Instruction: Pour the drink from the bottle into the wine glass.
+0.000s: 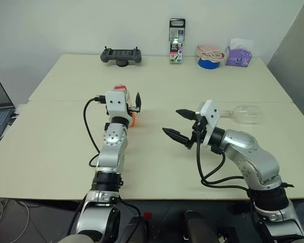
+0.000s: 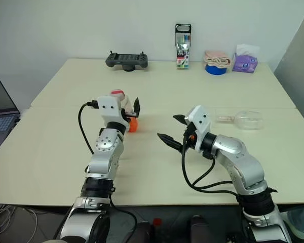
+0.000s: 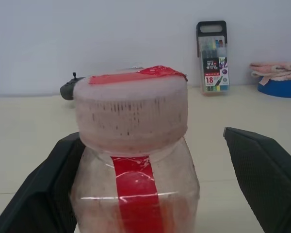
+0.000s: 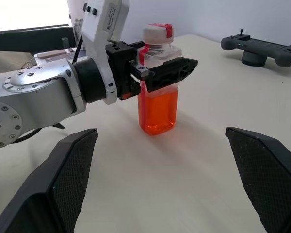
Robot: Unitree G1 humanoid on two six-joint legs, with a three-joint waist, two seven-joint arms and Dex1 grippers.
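Nearest, right of centre in the left eye view, the right gripper (image 1: 179,125) hangs above the table (image 1: 55,147) with jaws spread wide, holding nothing. Left of centre, the left gripper (image 4: 155,68) brackets the upright bottle (image 4: 158,92) of orange drink (image 4: 157,109), fingers wide apart. Farther right, the wine glass (image 1: 245,114) lies on its side. Along the far edge stands a marker pack (image 1: 176,41).

Each arm is built of rounded silver-grey metal segments with small screws on the round joint covers and black collars between segments. A white boxy wrist housing precedes the left claw (image 1: 132,104) and the right claw (image 1: 178,125), each with two black, finely textured fingers. Black cables loop from each wrist housing along the arm.
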